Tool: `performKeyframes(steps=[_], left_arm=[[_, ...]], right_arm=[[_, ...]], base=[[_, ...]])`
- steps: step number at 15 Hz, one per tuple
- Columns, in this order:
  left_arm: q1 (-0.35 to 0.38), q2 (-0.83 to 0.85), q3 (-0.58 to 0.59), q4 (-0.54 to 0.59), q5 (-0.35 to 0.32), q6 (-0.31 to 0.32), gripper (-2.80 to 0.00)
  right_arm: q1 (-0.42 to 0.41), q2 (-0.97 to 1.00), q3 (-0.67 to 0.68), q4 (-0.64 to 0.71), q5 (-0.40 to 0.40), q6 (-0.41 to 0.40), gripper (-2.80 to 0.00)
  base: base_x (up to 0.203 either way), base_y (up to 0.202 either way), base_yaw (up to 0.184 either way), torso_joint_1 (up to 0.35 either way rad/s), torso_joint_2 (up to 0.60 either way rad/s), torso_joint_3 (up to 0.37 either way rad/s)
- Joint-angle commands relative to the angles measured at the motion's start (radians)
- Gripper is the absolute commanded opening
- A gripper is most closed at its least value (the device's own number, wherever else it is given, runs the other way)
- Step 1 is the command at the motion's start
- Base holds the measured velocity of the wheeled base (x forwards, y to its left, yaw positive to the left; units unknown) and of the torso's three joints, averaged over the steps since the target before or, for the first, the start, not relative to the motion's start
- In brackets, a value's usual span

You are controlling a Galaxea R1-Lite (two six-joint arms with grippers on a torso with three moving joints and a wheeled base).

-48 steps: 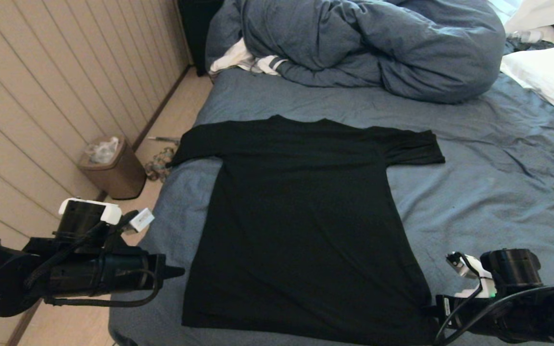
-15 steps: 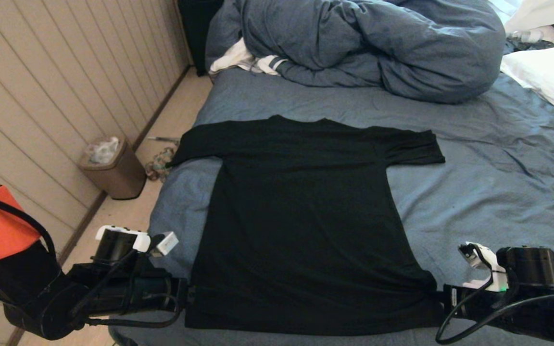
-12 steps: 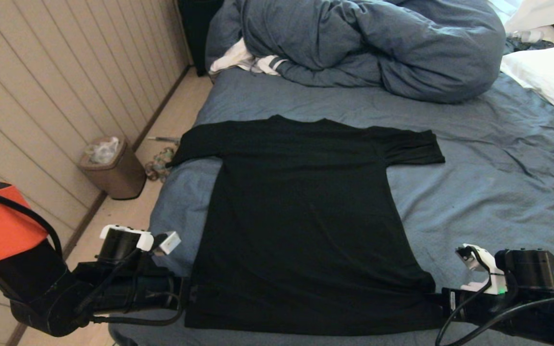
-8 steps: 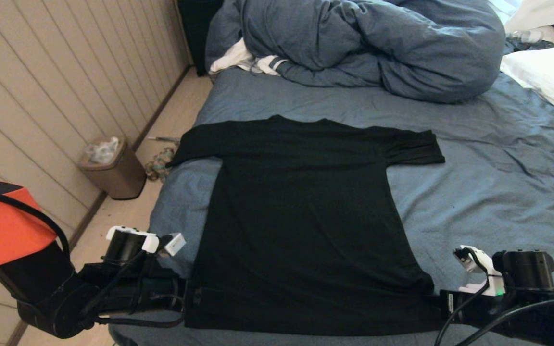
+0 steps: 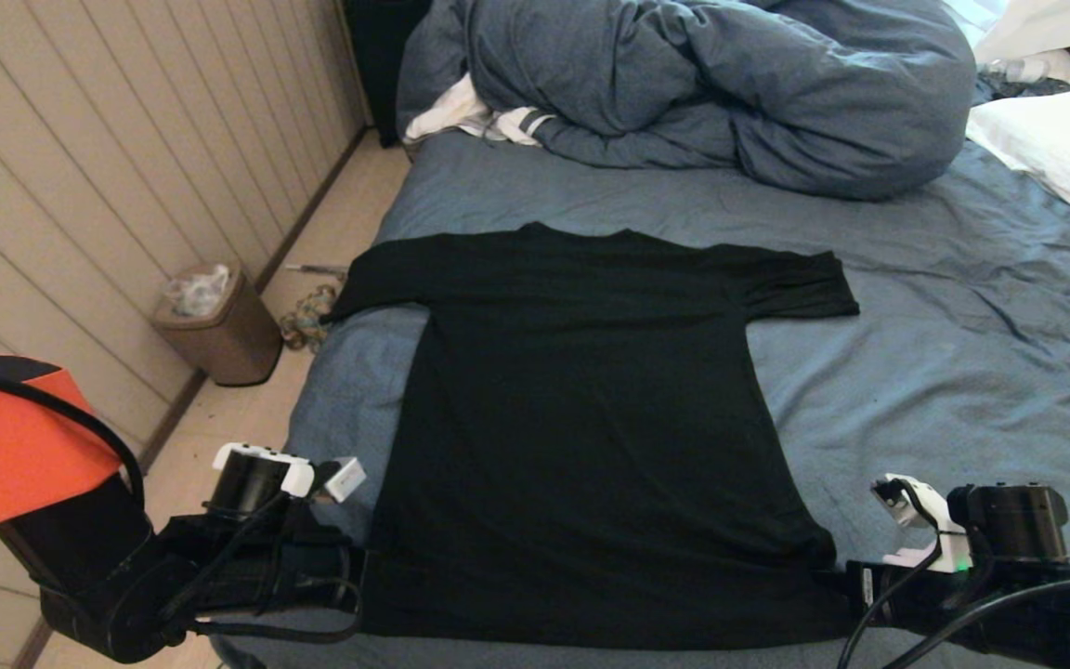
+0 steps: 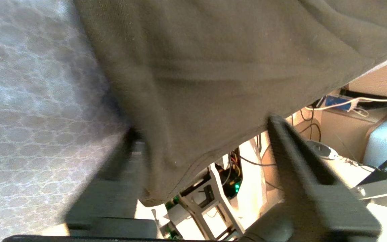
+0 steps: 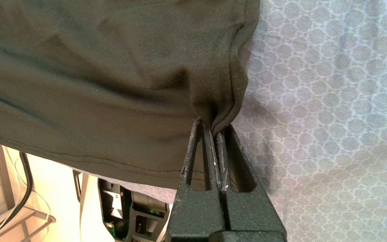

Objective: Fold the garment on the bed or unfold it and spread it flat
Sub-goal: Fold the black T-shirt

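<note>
Our black T-shirt lies flat on the bed, hem nearest us. Our right gripper pinches the near right hem corner; our left gripper, jaws apart, straddles the near left corner, likely readying a two-corner lift for folding.

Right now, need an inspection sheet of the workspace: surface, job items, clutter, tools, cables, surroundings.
Surface: bed, blue-grey sheet, slightly wrinkled.
Job's things: black T-shirt spread flat, collar away from the robot, one sleeve hanging over the bed's edge.
Clutter: bunched duvet, white striped cloth, white pillow, all beyond the shirt.
Tools: right tool shut on the shirt's near hem corner, fabric bunched between its fingers. Left tool at the other near corner, fingers apart, fabric between them, not clamped.
Cables: black cable loops along the right arm.
Surroundings: panelled wall, brown bin on the floor.
</note>
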Motion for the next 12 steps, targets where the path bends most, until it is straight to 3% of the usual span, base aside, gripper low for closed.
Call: performKeyframes(steps=[1, 12], left_arm=[[-0.002, -0.007, 0.007, -0.005, -0.003, -0.002, -2.80], [-0.012, -0.167, 0.066, -0.001, -0.003, -0.005, -2.80]], right_arm=[[0.000, -0.001, 0.000, -0.005, 0.002, 0.000, -2.80], [0.019, -0.073, 0.021, -0.003, 0.002, 0.009, -2.80]], base=[[0.000, 0.000, 0.000, 0.000, 0.00, 0.000], [0.000, 0.000, 0.000, 0.000, 0.00, 0.000]])
